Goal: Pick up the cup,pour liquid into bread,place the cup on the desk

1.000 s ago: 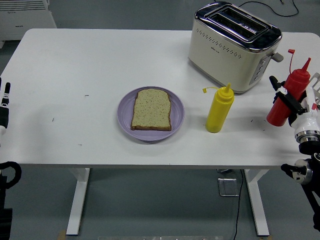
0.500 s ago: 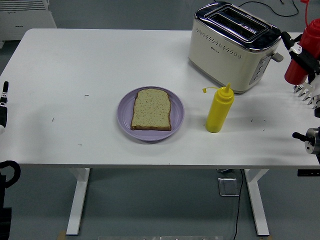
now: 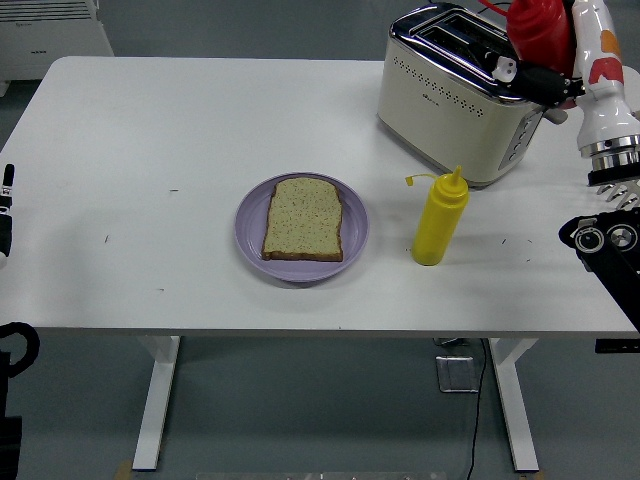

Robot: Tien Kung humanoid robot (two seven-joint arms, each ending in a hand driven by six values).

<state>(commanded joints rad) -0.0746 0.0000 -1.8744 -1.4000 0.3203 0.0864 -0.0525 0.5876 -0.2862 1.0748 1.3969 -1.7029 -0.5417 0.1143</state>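
Observation:
My right hand [image 3: 545,72] is shut on a red squeeze bottle [image 3: 538,32], held high over the toaster at the top right, tilted toward the left. A slice of bread [image 3: 303,219] lies flat on a purple plate [image 3: 250,230] in the middle of the table, well left of and below the bottle. A yellow squeeze bottle [image 3: 439,218] stands upright to the right of the plate. My left hand [image 3: 6,215] rests at the left edge of the picture, only partly visible.
A cream and chrome toaster [image 3: 465,92] sits at the back right, under the raised bottle. The white table [image 3: 150,150] has bare surface on the left half. A white cabinet [image 3: 50,35] stands behind the far left corner.
My right arm has lifted the red bottle from the table's right edge up and leftward over the toaster, tilting it. The left hand has stayed put.

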